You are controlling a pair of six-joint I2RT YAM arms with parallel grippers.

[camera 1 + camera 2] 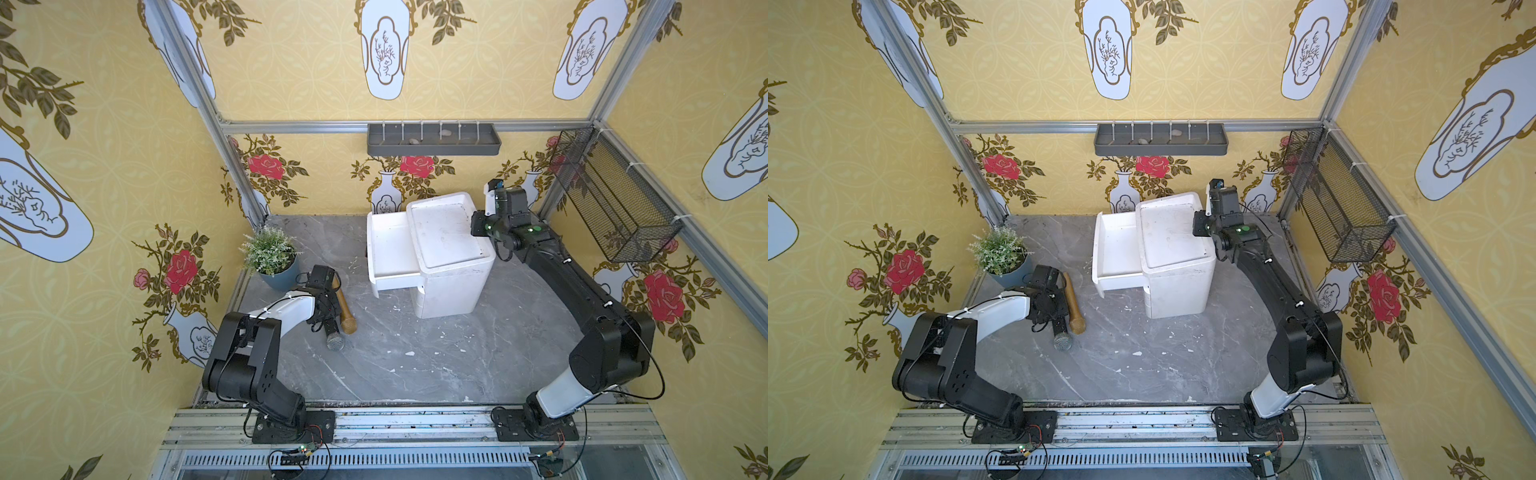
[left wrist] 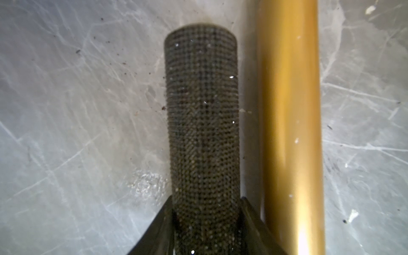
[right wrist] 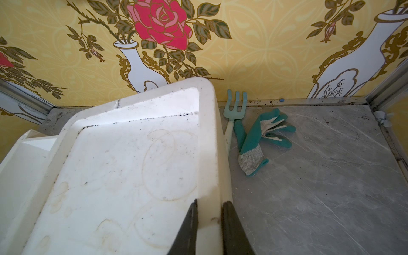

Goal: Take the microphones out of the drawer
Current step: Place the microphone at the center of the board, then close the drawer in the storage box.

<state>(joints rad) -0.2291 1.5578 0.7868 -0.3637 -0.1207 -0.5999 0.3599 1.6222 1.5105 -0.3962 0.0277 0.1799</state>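
A: Where is the microphone?

B: Out of the drawer. The black microphone (image 1: 336, 340) with the silver mesh head is lying flat on the grey marble tabletop (image 1: 415, 357), over on the left side, head pointing towards the front edge. A gold metal microphone (image 1: 346, 311) lies just beside it, the 2 almost parallel.

A: And the left jaws?

B: Low over the black one's body. In the left wrist view 1 dark finger (image 2: 159, 231) sits tight against each side of its textured shaft, with the gold barrel just beside 1 of them. Whether they pinch it or only rest alongside, I cannot tell.

A: The drawer itself?

B: The top white plastic drawer (image 1: 388, 249) stands pulled out to the left from the white plastic cabinet (image 1: 451, 291), which sits towards the back of the tabletop.

A: And the right jaws?

B: Nearly pressed together, pinching the raised rim of the cabinet's top on its right-hand edge, 1 finger (image 3: 187, 231) on each side of that rim.

A: Anything else about?

B: A green leafy plant in a blue-grey pot (image 1: 272, 257) near the back-left corner. On the far right of the cabinet, a teal hand fork (image 3: 235, 106) and a teal-and-white gardening glove (image 3: 260, 141) lie on the tabletop by the back wall, the glove against the fork's handle.
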